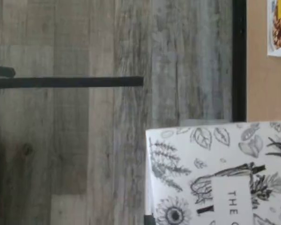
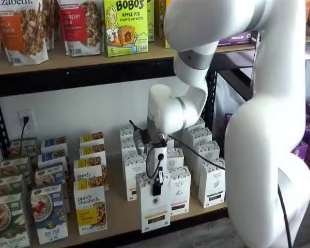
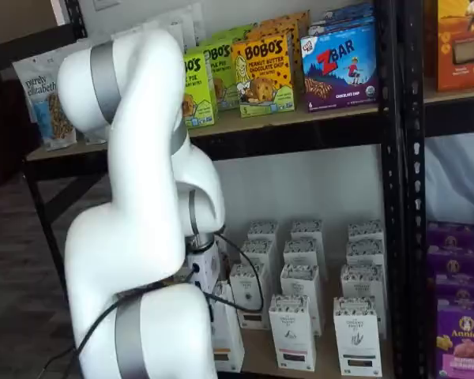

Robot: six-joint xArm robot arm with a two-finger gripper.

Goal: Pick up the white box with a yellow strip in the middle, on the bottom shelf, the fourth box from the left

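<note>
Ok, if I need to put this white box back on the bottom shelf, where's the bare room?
The gripper is shut on the white box with a yellow strip at the shelf's front edge. Bare board lies between it and the purely elizabeth box. Rightward it is crowded: white boxes stand close together in rows.

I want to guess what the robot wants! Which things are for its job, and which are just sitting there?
For the job:
white box with a yellow strip
black-fingered tool, closed on that box

Just sitting there:
yellow-green Bobo's apple pie box
blue Zbar box
yellow Purely Elizabeth box
</note>
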